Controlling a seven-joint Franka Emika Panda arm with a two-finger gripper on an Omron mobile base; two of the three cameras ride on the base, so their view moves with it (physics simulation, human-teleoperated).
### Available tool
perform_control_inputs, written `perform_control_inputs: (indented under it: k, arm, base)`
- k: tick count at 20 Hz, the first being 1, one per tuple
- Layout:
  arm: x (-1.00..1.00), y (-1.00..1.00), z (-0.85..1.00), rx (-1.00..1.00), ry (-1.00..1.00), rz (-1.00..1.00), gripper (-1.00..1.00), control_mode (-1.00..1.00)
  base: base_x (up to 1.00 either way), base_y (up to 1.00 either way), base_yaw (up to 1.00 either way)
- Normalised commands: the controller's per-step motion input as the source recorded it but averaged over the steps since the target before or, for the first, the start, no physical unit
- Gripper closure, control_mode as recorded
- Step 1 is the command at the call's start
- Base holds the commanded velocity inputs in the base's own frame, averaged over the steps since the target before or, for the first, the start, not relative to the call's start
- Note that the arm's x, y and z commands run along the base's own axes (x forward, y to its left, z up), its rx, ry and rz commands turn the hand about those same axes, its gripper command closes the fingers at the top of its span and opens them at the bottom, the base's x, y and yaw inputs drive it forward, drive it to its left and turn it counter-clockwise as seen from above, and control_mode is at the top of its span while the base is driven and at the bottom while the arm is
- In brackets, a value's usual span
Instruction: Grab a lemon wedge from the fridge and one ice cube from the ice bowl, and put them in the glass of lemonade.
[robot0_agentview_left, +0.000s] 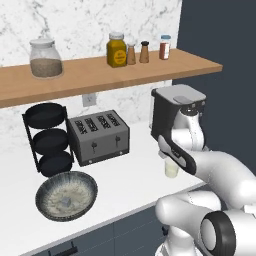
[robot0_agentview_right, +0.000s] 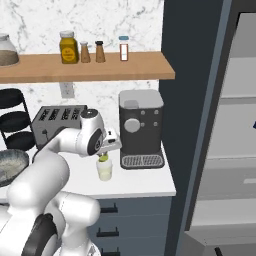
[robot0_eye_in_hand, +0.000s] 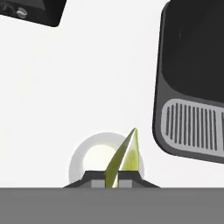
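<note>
The pincer (robot0_eye_in_hand: 114, 177) is clamped narrow on the lemon wedge (robot0_eye_in_hand: 124, 157), whose long axis runs out past the tips, point leading. Straight below it along the hand's line of sight sits the glass of lemonade (robot0_eye_in_hand: 94, 159), its round mouth ringing the wedge, so the drop looks close to lined up. From the right base view the wedge (robot0_agentview_right: 104, 158) hangs just above the glass (robot0_agentview_right: 104, 170), apart from the liquid as far as I can tell. The arm bends forward over the tabletop (robot0_agentview_left: 135, 185), wrist turned down, hand near the right front corner, just before the coffee machine (robot0_agentview_right: 141, 127). The ice bowl (robot0_agentview_left: 66, 195) lies well apart toward the left front edge
</note>
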Motion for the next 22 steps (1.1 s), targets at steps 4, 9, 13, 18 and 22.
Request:
perform_control_inputs:
  k: [4, 9, 13, 18, 22]
  arm:
    - [0.00, 0.00, -0.17, 0.00, 0.00, 0.00, 1.00, -1.00]
    - [0.00, 0.00, -0.19, -0.01, -0.01, 0.00, 1.00, -1.00]
    - [0.00, 0.00, -0.21, -0.02, -0.01, 0.00, 1.00, -1.00]
    - [0.00, 0.00, -0.05, 0.00, 0.00, 0.00, 1.00, -1.00]
    - [0.00, 0.00, 0.00, 0.00, 0.00, 0.00, -1.00, -1.00]
  base:
    - [0.00, 0.00, 0.00]
    - [0.00, 0.00, 0.00]
    - [0.00, 0.00, 0.00]
    - [0.00, 0.00, 0.00]
    - [0.00, 0.00, 0.00]
